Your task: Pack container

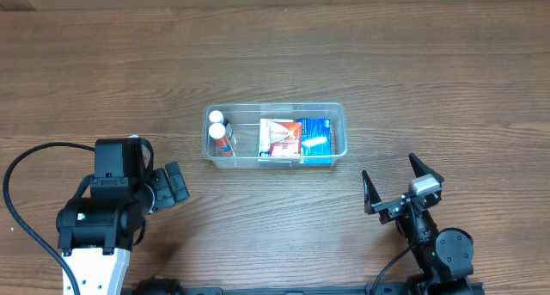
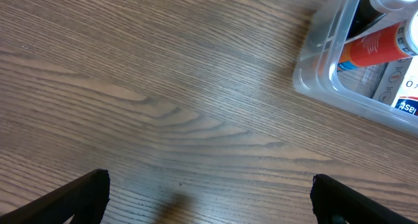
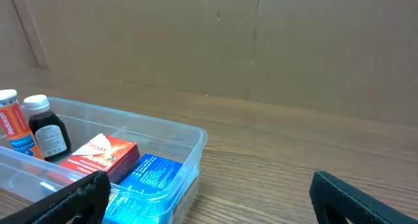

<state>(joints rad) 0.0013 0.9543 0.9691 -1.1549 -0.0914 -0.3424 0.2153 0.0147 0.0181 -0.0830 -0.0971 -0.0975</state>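
The clear plastic container stands at the table's middle. It holds two white-capped bottles at its left end, a red-and-white box and a blue box. My left gripper is open and empty, well above the table left of the container. The left wrist view shows the container's corner with an orange bottle. My right gripper is open and empty, right of and nearer than the container. The right wrist view shows the red box, blue box and a dark bottle.
A black cable loops at the left by the left arm. A cardboard wall stands behind the table in the right wrist view. Bare wood table surrounds the container.
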